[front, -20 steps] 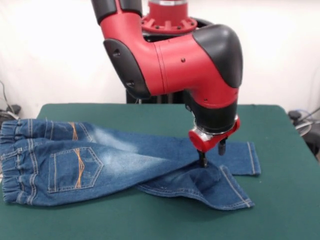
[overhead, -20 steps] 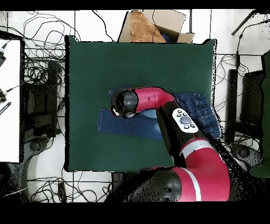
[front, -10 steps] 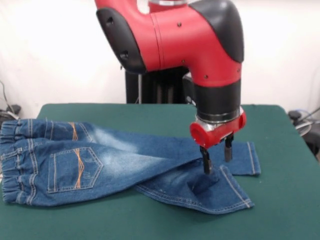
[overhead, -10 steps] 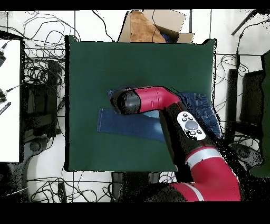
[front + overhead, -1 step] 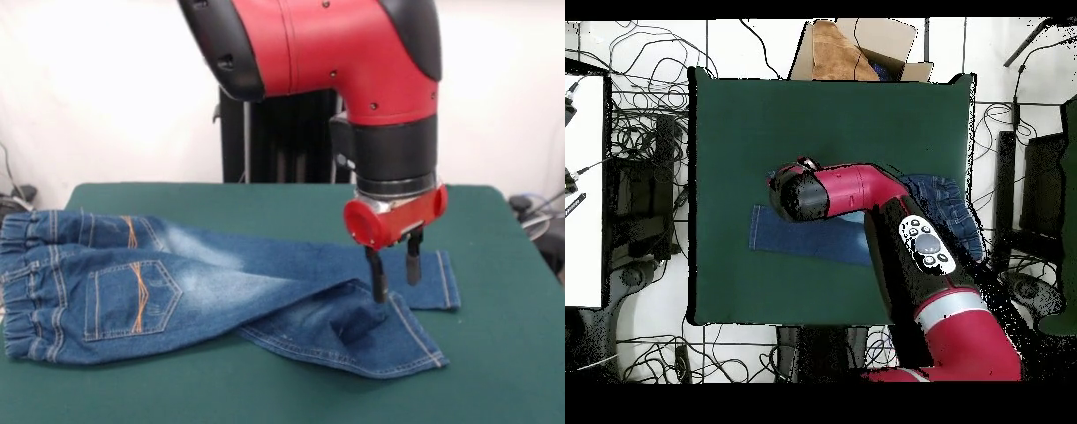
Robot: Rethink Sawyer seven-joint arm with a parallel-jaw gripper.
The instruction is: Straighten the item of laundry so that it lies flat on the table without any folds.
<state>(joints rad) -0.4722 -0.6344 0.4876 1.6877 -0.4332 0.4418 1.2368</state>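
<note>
a: front view, main features. the jeans (image 5: 203, 287) lie on the green table (image 5: 265, 199), waistband toward the picture's left edge, back pockets with orange stitching facing up. one leg runs straight to the right; the other crosses under it and its lower part lies angled toward the near right, with a fold where the legs overlap.

b: and the end effector?

a: the gripper (image 5: 395, 269) hangs from the red and black arm (image 5: 353, 62) just above the jeans, over the spot where the two leg ends part. its two dark fingers (image 5: 378, 278) stand almost fully apart with nothing between them; the tips appear just clear of the cloth.

b: overhead view, what does it add?

a: the arm (image 5: 895, 220) covers the middle of the jeans (image 5: 805, 232). a leg end shows to the picture's left of the arm's black head, and the waistband end shows to the right, near the table's (image 5: 825, 130) edge. the gripper itself is hidden under the arm.
</note>
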